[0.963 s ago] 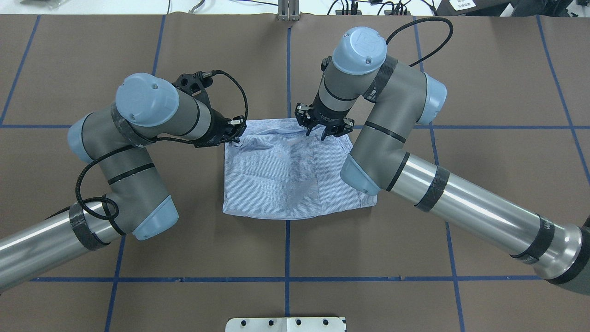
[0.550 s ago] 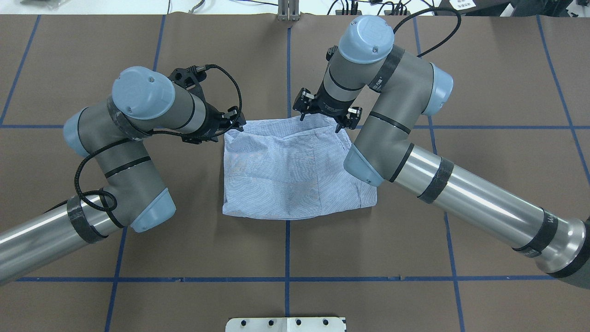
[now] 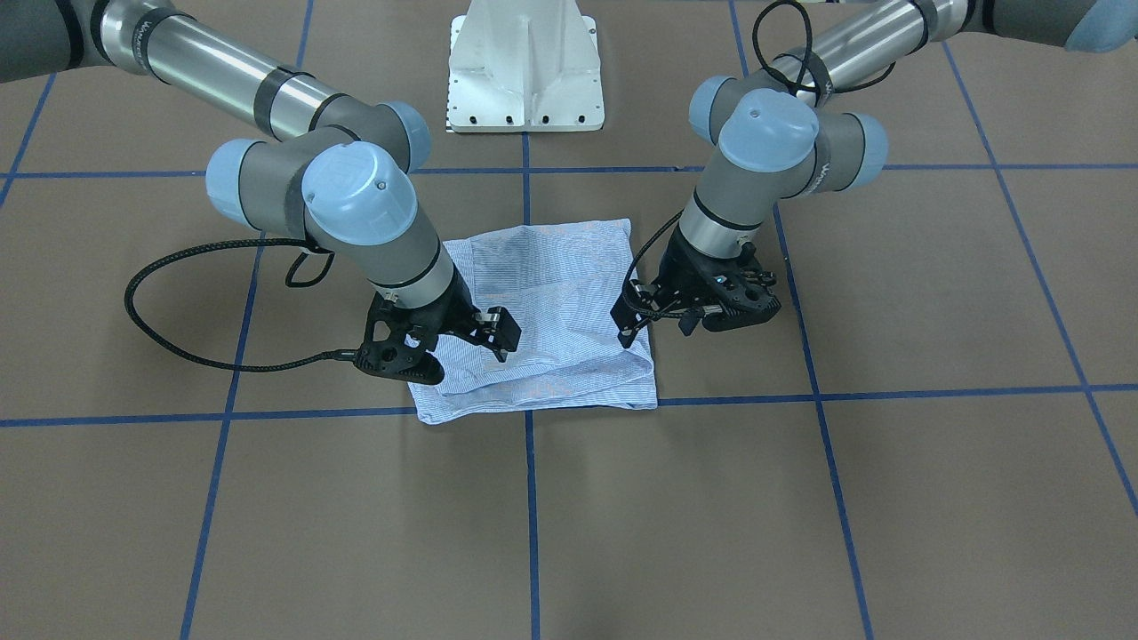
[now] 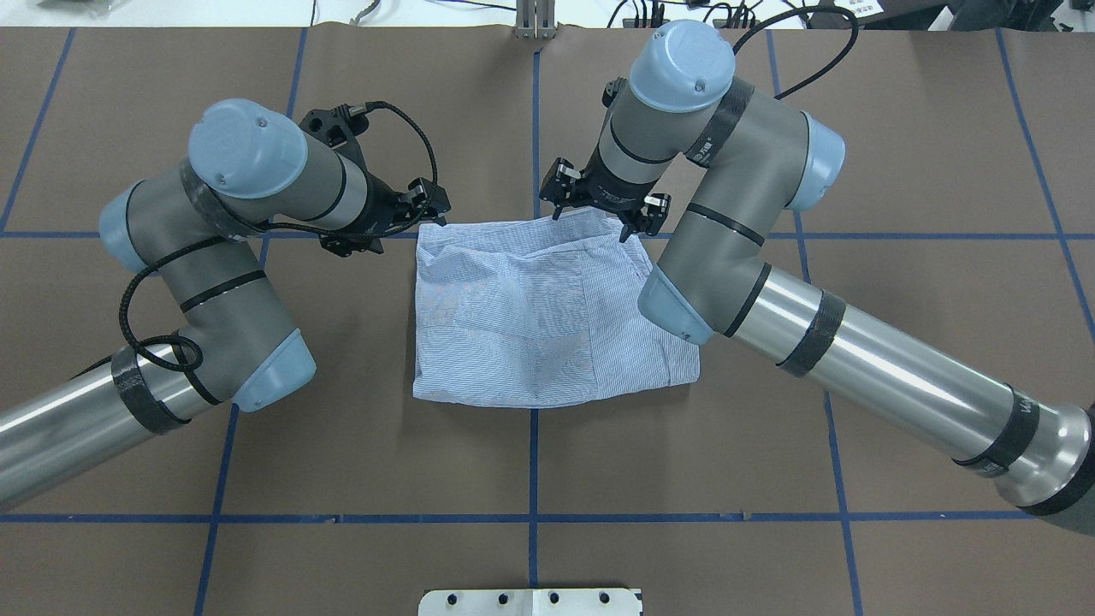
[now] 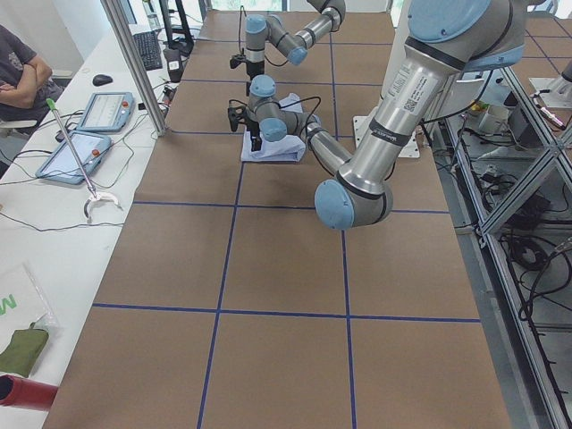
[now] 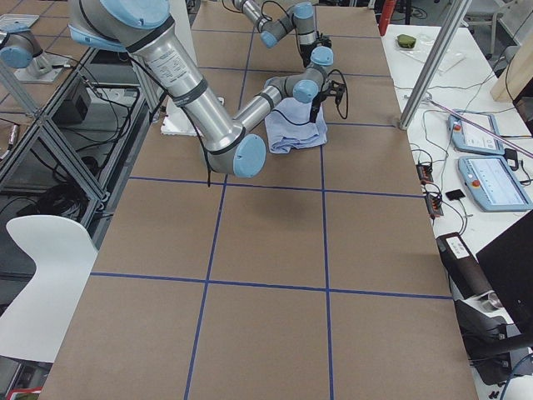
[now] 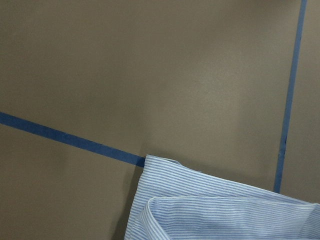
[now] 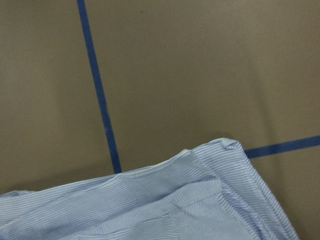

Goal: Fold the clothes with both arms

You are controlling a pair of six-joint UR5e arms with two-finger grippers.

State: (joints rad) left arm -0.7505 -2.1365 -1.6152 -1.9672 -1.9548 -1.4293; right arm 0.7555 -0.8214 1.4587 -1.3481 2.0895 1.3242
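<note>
A: While both arms crowd the shirt (image 4: 530, 316), are you holding any of it?

B: No. My left gripper (image 4: 428, 205) is spread with nothing in it, just off the shirt's far-left corner. My right gripper (image 4: 600, 216) is spread wide over the shirt's far edge, toward its right side, and it's empty too. The shirt lies flat on the table (image 4: 855, 128), folded to a squat rectangle between my two arms.

A: Why there, and why spread?

B: My read: the top layer ends at the far edge, so that's where a fold gets set down. The jaws stand apart so the cloth lies on its own. The layers look fairly square, and the shirt's near edge bows out slightly. The fold looks mostly done. It may need one more pass, can't be sure.

A: What does each view add?

B: Overhead gives the whole outline and both finger spreads. The front view gives what overhead hides: the stacked layers along the far edge, and my left gripper raised beside the shirt's corner. It's not touching. The left wrist view shows only a corner, two striped layers with a tape line (image 7: 65, 137) meeting it, no fingers in frame. The right wrist view shows another corner with doubled edges, again no fingers. In the side views the shirt is too small, no use for jaws.
</note>
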